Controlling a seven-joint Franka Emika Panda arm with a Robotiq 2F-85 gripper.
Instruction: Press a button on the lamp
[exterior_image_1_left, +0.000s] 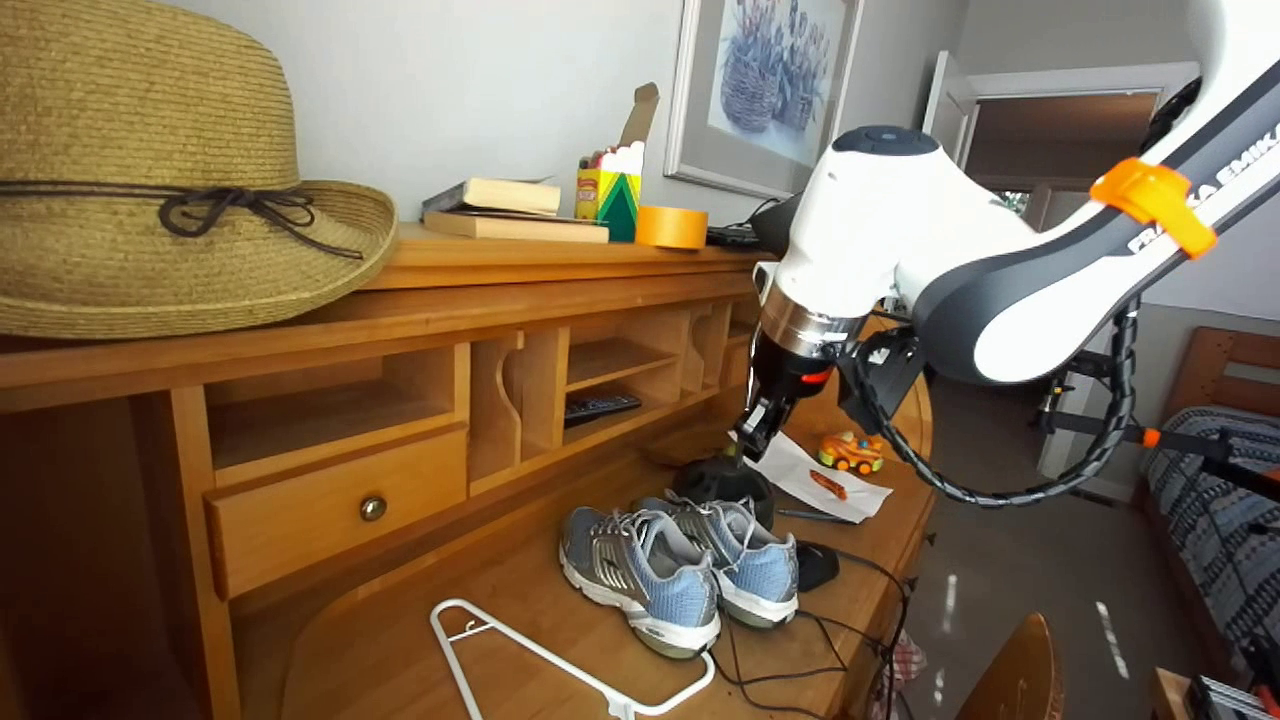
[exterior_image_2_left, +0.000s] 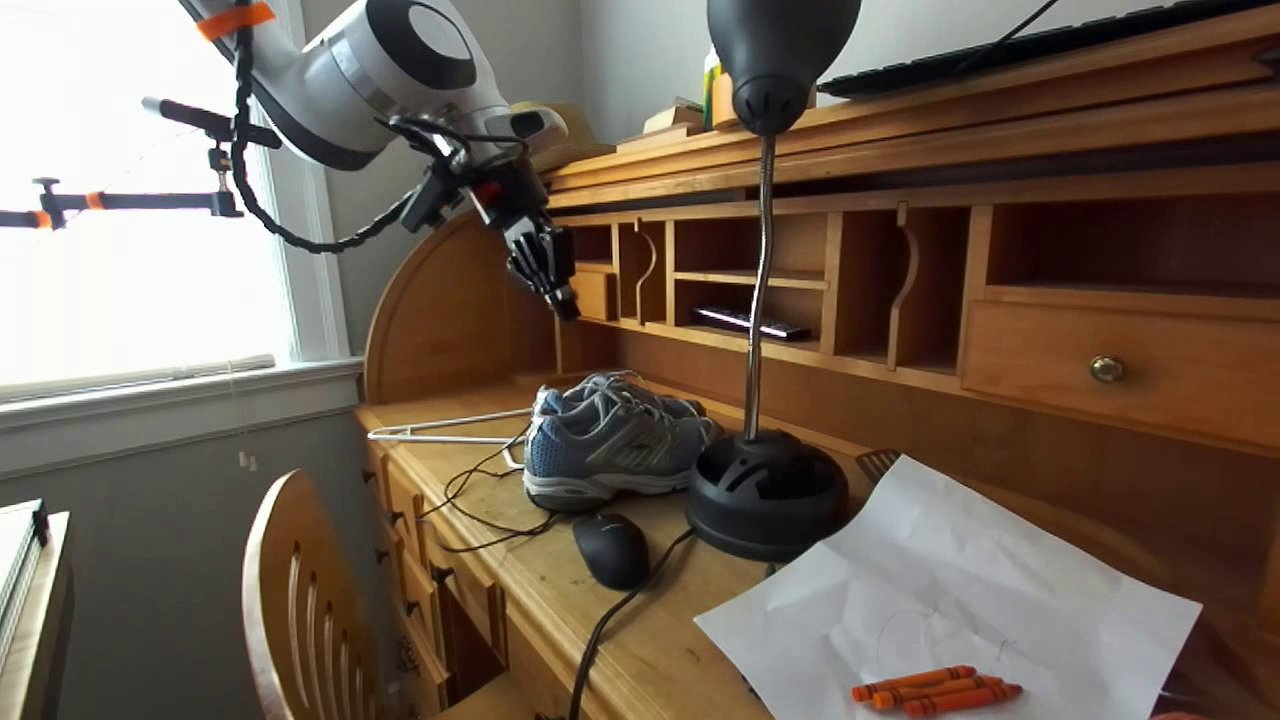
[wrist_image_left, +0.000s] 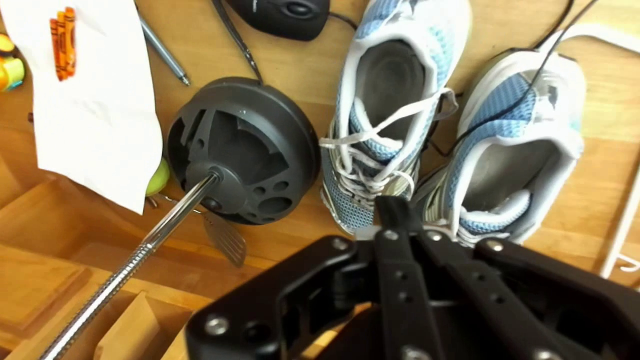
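The lamp has a black cone head (exterior_image_2_left: 782, 50), a thin silver gooseneck stem (exterior_image_2_left: 757, 300) and a round black base (exterior_image_2_left: 765, 520) on the desk. In the wrist view the base (wrist_image_left: 250, 150) is at upper left, with the stem (wrist_image_left: 145, 250) running to the lower left. A small dark round button-like spot (wrist_image_left: 212, 204) sits beside the stem's foot. In an exterior view the base (exterior_image_1_left: 722, 480) is partly hidden behind the shoes. My gripper (wrist_image_left: 397, 212) is shut with nothing visible between its fingertips. It hangs in the air above the shoes, apart from the lamp, in an exterior view (exterior_image_2_left: 565, 300).
A pair of grey-blue shoes (exterior_image_2_left: 620, 445) stands close beside the lamp base. A black mouse (exterior_image_2_left: 612, 550), cables, a white hanger (exterior_image_1_left: 560, 660), a paper sheet (exterior_image_2_left: 950, 580) with orange crayons (exterior_image_2_left: 935, 690) and a spatula (wrist_image_left: 226, 240) lie around. Desk cubbies (exterior_image_1_left: 620, 360) rise behind.
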